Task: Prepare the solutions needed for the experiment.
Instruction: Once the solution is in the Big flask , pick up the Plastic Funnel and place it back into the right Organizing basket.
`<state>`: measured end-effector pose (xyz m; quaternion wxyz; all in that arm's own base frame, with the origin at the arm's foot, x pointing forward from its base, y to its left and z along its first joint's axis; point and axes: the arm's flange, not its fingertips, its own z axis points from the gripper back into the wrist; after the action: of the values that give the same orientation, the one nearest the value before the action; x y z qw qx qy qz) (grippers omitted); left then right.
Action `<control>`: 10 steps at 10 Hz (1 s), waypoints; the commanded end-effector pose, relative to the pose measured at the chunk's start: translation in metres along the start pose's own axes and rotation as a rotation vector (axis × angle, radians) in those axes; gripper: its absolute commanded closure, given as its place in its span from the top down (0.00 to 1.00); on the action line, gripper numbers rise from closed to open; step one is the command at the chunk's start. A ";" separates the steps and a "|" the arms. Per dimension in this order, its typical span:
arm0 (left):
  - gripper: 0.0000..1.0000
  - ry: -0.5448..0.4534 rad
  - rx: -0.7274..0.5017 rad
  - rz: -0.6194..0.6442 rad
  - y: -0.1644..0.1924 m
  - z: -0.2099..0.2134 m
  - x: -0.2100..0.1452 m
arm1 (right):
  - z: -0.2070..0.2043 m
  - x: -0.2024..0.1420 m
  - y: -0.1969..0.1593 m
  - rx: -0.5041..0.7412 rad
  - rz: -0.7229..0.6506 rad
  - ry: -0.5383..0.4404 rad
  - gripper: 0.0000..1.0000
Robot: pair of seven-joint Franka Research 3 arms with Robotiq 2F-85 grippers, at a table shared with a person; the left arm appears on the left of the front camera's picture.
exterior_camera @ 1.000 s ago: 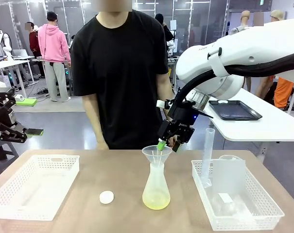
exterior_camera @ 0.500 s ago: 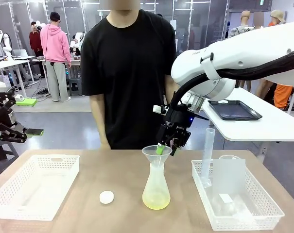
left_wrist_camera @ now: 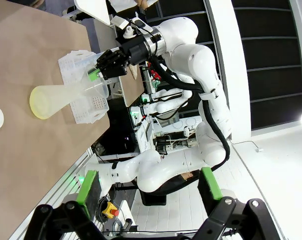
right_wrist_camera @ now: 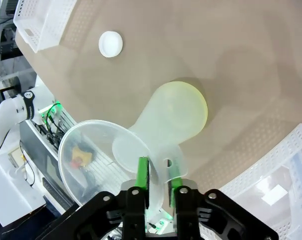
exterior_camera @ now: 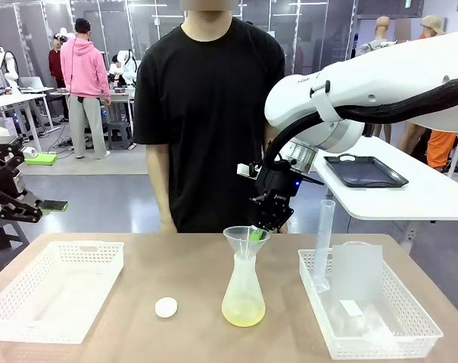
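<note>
Pinching: funnel (right_wrist_camera: pixel 98 160) rim is clamped between right gripper (right_wrist_camera: pixel 158 175) jaws, flask (right_wrist_camera: pixel 175 120) of solution (exterior_camera: pixel 243 311) just beyond. Left gripper (left_wrist_camera: pixel 148 186) is held open.

White stopper (exterior_camera: pixel 166 307), L basket (exterior_camera: pixel 54 291), R basket (exterior_camera: pixel 380 344) w/ cylinder (exterior_camera: pixel 323 242), maybe beaker (exterior_camera: pixel 357 274)

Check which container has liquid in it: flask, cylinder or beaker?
The flask at table centre, with the funnel on its neck: pale yellow-green liquid pools at its base. The cylinder and beaker in the right basket show none.
</note>
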<state>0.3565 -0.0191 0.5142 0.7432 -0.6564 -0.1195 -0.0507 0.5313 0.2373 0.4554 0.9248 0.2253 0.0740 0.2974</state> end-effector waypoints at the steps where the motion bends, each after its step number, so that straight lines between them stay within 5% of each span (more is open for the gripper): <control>1: 1.00 0.001 -0.019 -0.008 -0.002 -0.001 0.000 | 0.003 0.005 0.003 -0.015 -0.029 0.023 0.05; 10: 1.00 0.001 -0.019 -0.008 -0.002 -0.001 0.000 | 0.007 -0.008 0.023 0.019 0.035 -0.021 0.00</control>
<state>0.3565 -0.0191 0.5142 0.7432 -0.6564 -0.1195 -0.0507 0.5249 0.2471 0.4705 0.9213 0.2307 0.0733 0.3042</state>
